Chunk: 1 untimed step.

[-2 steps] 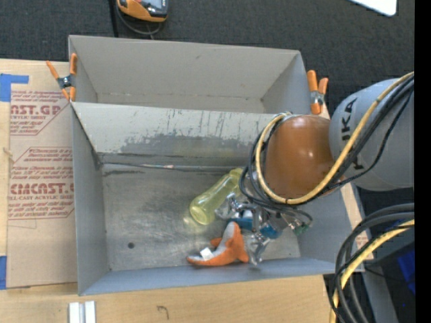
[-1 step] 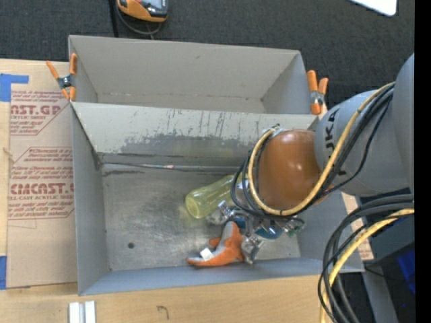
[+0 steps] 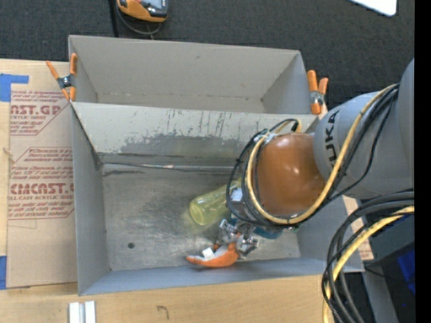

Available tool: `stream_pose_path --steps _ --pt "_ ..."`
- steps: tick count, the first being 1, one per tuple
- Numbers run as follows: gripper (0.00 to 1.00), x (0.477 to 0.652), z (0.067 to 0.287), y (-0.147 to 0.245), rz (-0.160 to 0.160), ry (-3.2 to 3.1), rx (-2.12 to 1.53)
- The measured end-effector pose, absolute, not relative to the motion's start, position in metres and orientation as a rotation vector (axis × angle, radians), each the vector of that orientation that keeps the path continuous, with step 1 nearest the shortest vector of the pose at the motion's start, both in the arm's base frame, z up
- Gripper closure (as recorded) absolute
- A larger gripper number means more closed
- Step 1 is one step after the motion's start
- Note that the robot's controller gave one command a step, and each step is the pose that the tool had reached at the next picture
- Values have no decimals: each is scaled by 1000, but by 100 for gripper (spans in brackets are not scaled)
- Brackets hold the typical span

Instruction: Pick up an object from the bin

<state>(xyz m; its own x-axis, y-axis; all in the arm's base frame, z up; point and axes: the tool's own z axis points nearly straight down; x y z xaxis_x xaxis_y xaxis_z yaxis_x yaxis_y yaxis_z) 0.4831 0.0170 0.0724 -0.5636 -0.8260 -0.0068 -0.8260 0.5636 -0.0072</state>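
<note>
Where gripper (image 3: pixel 236 240) hangs, orange obj (image 3: pixel 213 260), yellow cup (image 3: pixel 205 208)

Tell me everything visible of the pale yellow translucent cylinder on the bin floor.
The pale yellow translucent cylinder looks like thin plastic, perhaps a cup. It lies on its side on the floor of the grey metal bin, right of centre, its rounded end toward the view's lower left. Its other end is hidden under the robot's wrist. The gripper sits just in front; whether they touch cannot be told.

Arm (image 3: pixel 377 140) reaching in from the right, orange-covered wrist (image 3: pixel 286 173) angled down, gripper (image 3: pixel 237 239) low beneath it
</note>
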Motion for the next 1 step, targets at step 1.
stream_pose_path --steps 1 --pt "100 483 72 17 -5 2770 -1462"
